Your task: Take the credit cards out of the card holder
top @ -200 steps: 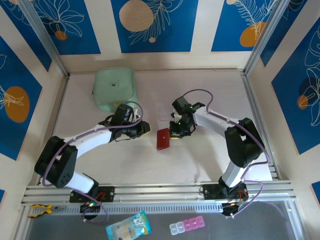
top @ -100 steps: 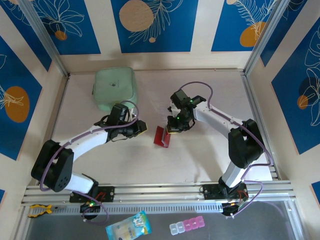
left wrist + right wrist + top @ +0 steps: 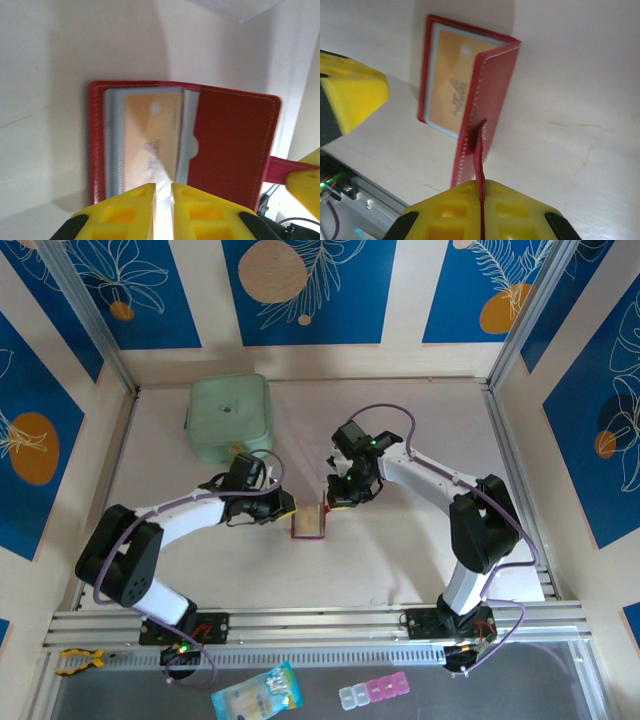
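Observation:
The dark red card holder (image 3: 308, 523) lies open on the table, its cover flap (image 3: 492, 85) lifted upright. A gold-orange credit card (image 3: 150, 130) sits in its pale sleeve, also visible in the right wrist view (image 3: 450, 85). My right gripper (image 3: 481, 184) is shut on the red snap tab (image 3: 481, 150) and holds the flap up; it stands at the holder's right side (image 3: 337, 498). My left gripper (image 3: 163, 187) hovers at the holder's left edge. Its fingers stand a narrow slit apart. I cannot tell whether anything is pinched there.
A mint-green square pouch (image 3: 230, 418) lies at the back left, behind the left arm. A metal rail (image 3: 320, 620) runs along the near edge. Below it lie a blue packet (image 3: 255, 692) and a pill box (image 3: 372, 692).
The right gripper drew the tab leftward, and the holder went from closed to open with the card showing. The left gripper moved down a little at the holder's edge and its fingers narrowed.

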Controlling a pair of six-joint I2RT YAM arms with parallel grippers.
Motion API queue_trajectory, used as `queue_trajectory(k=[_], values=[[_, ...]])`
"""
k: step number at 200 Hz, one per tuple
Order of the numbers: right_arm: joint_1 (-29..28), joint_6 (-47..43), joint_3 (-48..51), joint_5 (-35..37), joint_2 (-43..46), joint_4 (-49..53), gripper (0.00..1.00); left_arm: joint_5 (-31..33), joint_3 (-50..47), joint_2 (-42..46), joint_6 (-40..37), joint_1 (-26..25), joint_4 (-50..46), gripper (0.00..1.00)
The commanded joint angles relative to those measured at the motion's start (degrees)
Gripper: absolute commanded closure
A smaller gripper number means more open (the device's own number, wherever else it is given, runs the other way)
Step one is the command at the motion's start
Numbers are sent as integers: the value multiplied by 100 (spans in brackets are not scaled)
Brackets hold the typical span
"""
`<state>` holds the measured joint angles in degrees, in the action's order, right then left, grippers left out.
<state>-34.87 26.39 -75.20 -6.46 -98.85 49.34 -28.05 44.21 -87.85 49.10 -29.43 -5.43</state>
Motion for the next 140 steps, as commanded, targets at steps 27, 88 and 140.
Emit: queue_trajectory(k=[27,88,140], values=[[267,-1,527,234,357,86,100,-66,127,-455,-106,-145,24,88],[539,-38,930,204,243,-286,100,126,88,-660,-173,-187,-147,92],[751,-72,1215,249,140,-599,100,207,91,-754,-172,-199,-178,94]])
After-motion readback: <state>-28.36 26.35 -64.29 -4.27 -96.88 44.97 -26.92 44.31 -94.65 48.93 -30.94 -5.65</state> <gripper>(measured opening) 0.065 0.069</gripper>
